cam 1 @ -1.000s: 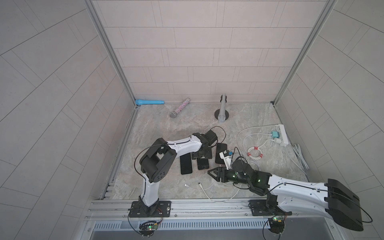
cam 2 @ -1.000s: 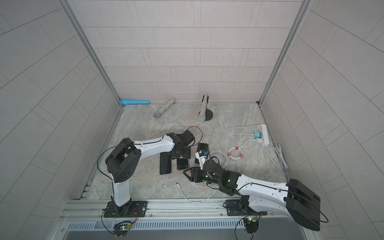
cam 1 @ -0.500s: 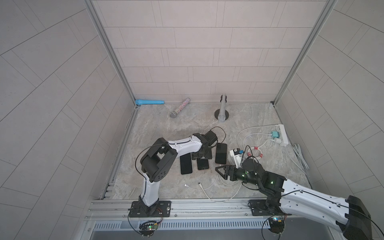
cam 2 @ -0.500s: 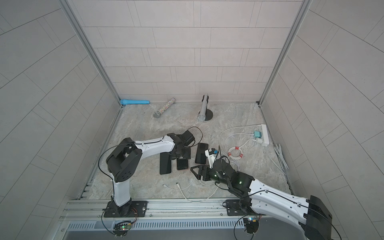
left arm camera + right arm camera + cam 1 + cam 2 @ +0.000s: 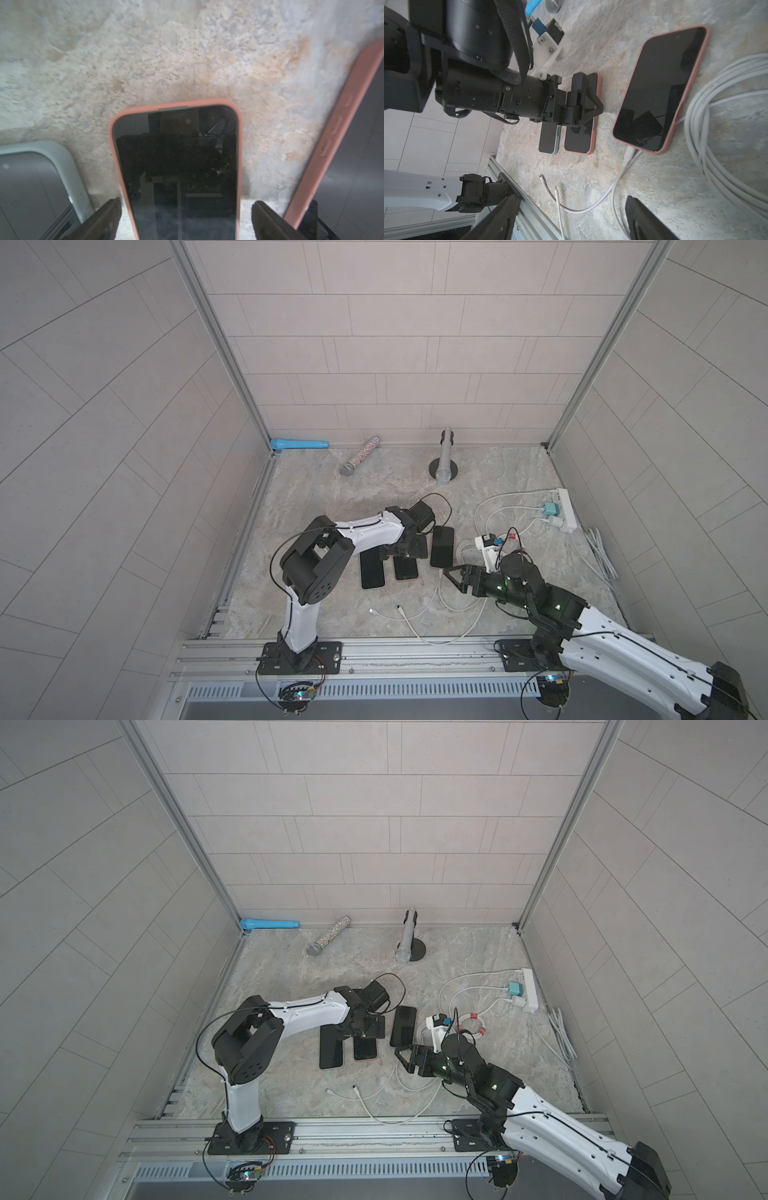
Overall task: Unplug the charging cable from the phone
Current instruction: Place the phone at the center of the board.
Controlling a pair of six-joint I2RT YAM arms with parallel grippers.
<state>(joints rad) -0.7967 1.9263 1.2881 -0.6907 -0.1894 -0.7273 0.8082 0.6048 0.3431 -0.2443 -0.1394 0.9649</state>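
Cable [image 5: 630,154] is lying on the tabletop [image 5: 612,41], plugged into the phone's [image 5: 660,89] end facing the right jaws. Those jaws are hovering released just short of the plug, gripping nothing. Left jaws are standing released astride the neighbouring phone [image 5: 176,166].

Looks like a robotics lab cell: tile-patterned wall panels [image 5: 374,344] framed by aluminium posts [image 5: 216,335], a stone-look bench [image 5: 332,497], two white arms [image 5: 365,531] bolted to a slotted rail [image 5: 415,655] along its front edge, exposed electronics [image 5: 297,695] hanging below.
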